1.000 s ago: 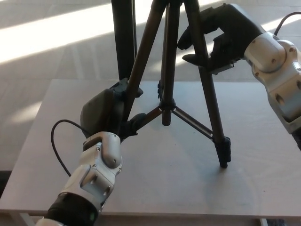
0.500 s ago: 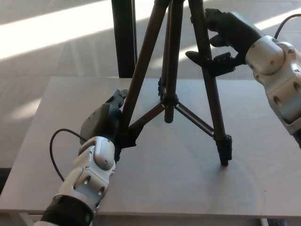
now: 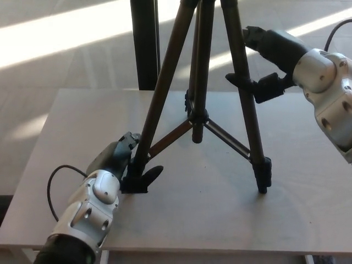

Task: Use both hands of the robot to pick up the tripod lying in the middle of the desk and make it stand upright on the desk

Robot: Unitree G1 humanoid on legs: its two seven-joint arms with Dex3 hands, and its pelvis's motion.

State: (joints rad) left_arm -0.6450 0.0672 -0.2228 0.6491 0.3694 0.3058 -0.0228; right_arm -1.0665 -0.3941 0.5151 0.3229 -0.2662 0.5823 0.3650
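Note:
The black tripod [image 3: 199, 82] stands upright on the pale desk [image 3: 220, 214], legs spread and feet on the top. Its head is cut off by the picture's upper edge. My left hand [image 3: 122, 162] is low at the foot of the tripod's left leg [image 3: 157, 110], with its fingers on one side of the leg and its thumb on the other, spread loosely. My right hand [image 3: 269, 60] is up high, just right of the tripod's right leg [image 3: 248, 121], open; its thumb tip is close to the leg, and the fingers are off it.
A thick black post [image 3: 144, 44] rises behind the desk's far edge, close to the tripod's left leg. A black cable [image 3: 54, 181] loops from my left wrist over the desk's front left. Sunlit floor lies beyond.
Both hands have let go of the tripod legs. My left hand slid down and back toward the leg's foot; my right hand opened and drew away to the right. The tripod stays standing.

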